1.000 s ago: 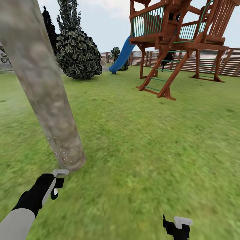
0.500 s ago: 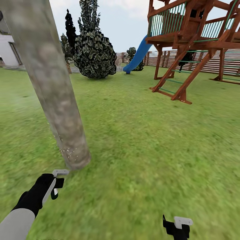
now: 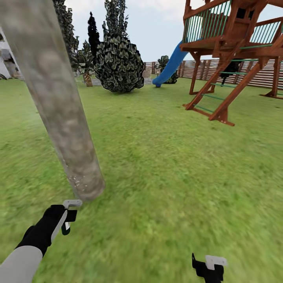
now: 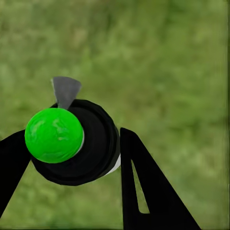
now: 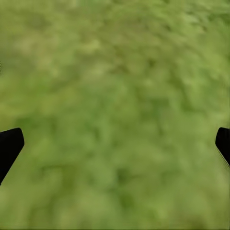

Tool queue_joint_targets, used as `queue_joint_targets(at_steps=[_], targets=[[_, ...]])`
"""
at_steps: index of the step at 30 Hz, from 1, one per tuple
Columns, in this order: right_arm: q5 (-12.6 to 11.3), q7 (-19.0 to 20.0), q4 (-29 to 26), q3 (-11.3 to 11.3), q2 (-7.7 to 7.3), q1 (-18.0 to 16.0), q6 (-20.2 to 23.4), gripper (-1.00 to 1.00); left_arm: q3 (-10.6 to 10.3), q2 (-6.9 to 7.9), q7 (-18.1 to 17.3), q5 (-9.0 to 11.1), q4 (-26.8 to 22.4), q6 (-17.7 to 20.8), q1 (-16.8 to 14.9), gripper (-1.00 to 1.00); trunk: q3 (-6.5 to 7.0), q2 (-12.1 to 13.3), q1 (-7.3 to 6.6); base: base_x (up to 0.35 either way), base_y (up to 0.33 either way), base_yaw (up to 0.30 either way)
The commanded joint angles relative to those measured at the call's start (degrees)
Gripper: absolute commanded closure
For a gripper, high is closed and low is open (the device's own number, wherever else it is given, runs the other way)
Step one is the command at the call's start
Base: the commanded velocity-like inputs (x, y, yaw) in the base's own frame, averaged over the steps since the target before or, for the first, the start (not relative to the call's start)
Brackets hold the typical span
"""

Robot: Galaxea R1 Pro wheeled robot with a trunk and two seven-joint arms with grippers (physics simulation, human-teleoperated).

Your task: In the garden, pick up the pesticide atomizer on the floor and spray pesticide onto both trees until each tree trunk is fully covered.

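A thick mottled beige-grey tree trunk (image 3: pixel 59 106) leans across the left of the head view and meets the grass floor (image 3: pixel 169 184) just ahead of my left hand. White specks dot the trunk near its base (image 3: pixel 76 181). My left gripper (image 3: pixel 67 218) is shut on the pesticide atomizer (image 4: pixel 88 146), a black bottle with a round green cap (image 4: pixel 53 135) and a grey nozzle (image 4: pixel 65 90); black fingers (image 4: pixel 143 187) press on both its sides. My right gripper (image 3: pixel 210 267) hangs low at the right, open over bare grass (image 5: pixel 115 120).
A brown wooden play tower (image 3: pixel 232 47) with a blue slide (image 3: pixel 169 67) stands at the back right. Dark conifers (image 3: pixel 118 59) and a short palm (image 3: pixel 87 74) sit at the back, with a slatted fence (image 3: pixel 243 74) behind. Open lawn stretches to the right of the trunk.
The whole picture has slid to the right, so the camera has turned left. Both arms hold the same pose, and the atomizer stays in my left gripper.
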Motion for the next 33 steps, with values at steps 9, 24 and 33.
queue_joint_targets(at_steps=[9,24,33], targets=[[-0.01,0.0,0.03,0.0,0.0,0.0,0.0,-1.0,0.0,-0.64,0.08,-0.22,-0.03,0.01,-0.03,1.0,0.0,0.0,0.0,0.117,-0.255,0.058],[0.0,0.0,0.03,0.0,0.0,0.0,0.0,-1.0,0.09,-0.64,0.12,-0.22,-0.04,-0.08,-0.04,1.0,0.0,0.0,0.0,0.117,-0.255,0.158],[-0.01,0.0,0.0,0.0,0.0,0.0,0.0,-1.0,0.09,-0.64,0.12,-0.2,-0.06,-0.16,-0.02,1.0,0.0,0.0,0.0,0.113,-0.255,0.277]])
